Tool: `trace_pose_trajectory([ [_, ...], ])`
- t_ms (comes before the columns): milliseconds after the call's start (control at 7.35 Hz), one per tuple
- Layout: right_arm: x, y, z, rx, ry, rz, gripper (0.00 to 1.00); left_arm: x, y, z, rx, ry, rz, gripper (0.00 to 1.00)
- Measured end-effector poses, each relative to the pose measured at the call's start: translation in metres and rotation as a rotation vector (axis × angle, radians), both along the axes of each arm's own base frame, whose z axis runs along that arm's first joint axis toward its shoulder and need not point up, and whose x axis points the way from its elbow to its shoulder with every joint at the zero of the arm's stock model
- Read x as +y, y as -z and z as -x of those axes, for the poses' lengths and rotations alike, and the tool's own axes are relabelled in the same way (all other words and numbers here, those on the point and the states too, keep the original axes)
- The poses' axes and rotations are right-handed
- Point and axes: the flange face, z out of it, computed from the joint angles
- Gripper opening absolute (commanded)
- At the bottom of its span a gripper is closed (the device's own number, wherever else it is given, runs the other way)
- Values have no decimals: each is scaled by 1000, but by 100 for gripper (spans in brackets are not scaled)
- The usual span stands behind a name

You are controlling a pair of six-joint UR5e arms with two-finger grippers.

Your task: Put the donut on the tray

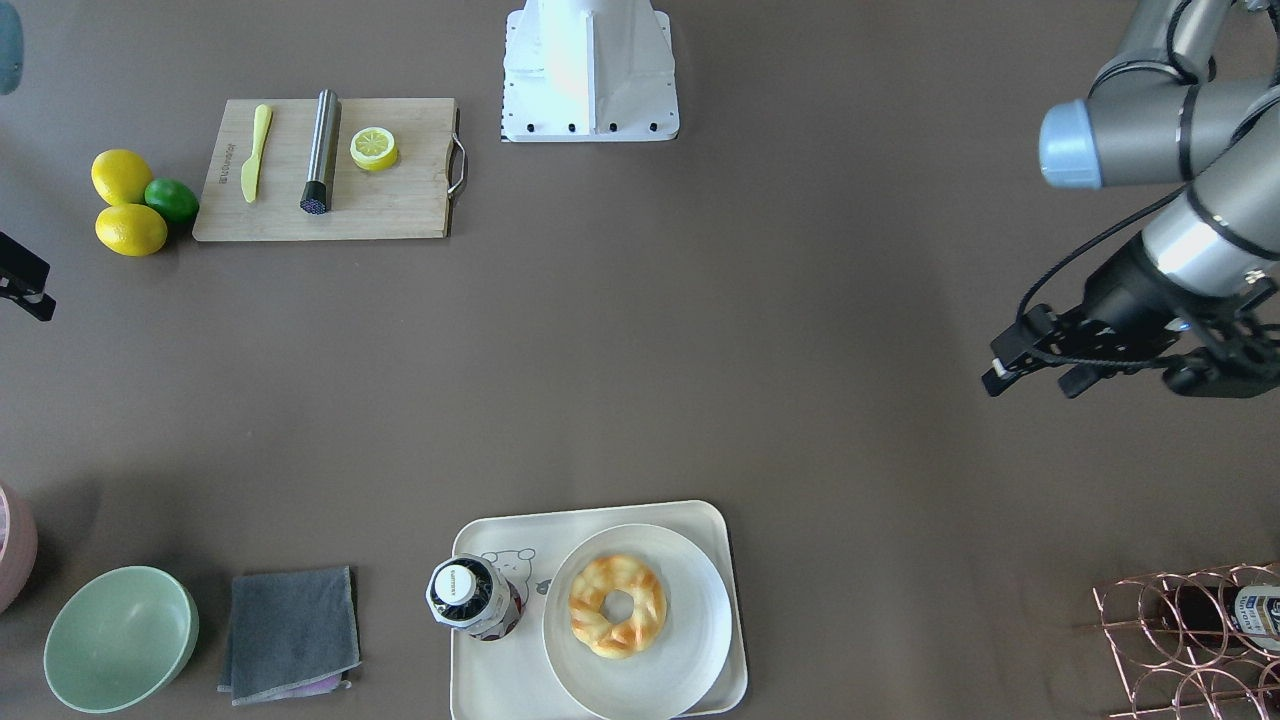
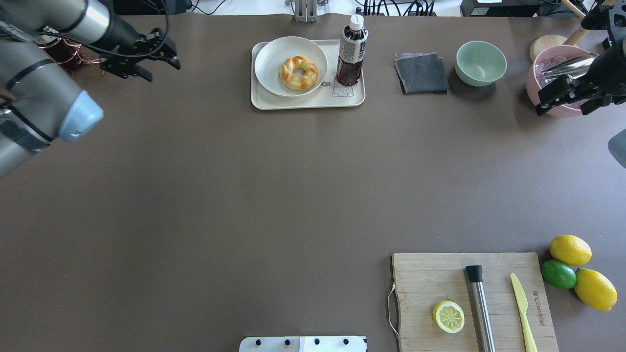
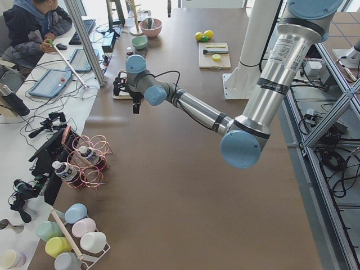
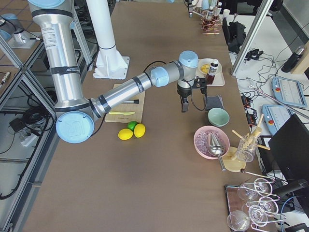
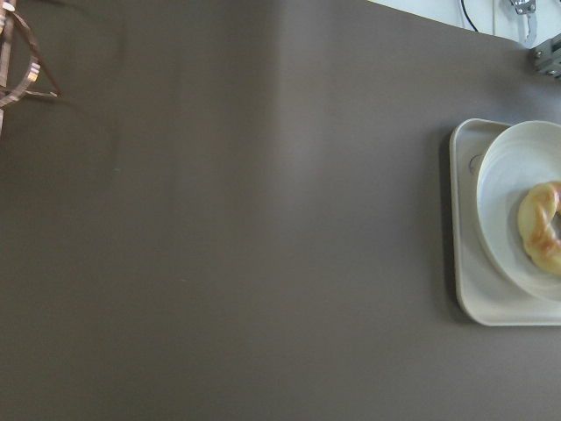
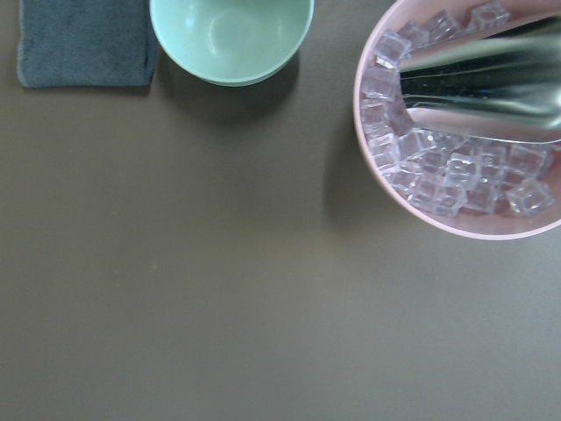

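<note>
The golden-brown braided donut (image 1: 617, 605) lies on a round white plate (image 1: 690, 640), which sits on the cream tray (image 1: 480, 680) with a bear print. They also show in the overhead view: the donut (image 2: 299, 73) and the tray (image 2: 303, 101). The left wrist view shows the tray's edge (image 5: 469, 289) and part of the donut (image 5: 543, 237) at its right side. My left gripper (image 2: 161, 71) is open and empty, well to the tray's left above the table. My right gripper (image 2: 562, 110) is open and empty, by the pink bowl far from the tray.
A dark drink bottle (image 2: 352, 51) stands on the tray beside the plate. A grey cloth (image 2: 420, 73), a green bowl (image 2: 480, 62) and a pink bowl of ice (image 6: 456, 175) with a metal scoop lie to its right. A cutting board (image 2: 440, 278) and a copper rack (image 1: 1180, 640) stand farther off.
</note>
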Motion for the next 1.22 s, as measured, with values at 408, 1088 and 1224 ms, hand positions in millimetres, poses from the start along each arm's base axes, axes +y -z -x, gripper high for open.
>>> trace_pose_trajectory([
  [408,5,-66,-81,47,60,-63,100,47,-95,145,-175,-164,-212,97],
  [1088,51,-145,-168,81,99,-87,100,108,-195,276,-361,-364,-280,97],
  [1224,55,-148,-171,82,95,-84,100,124,-208,280,-373,-371,-253,97],
])
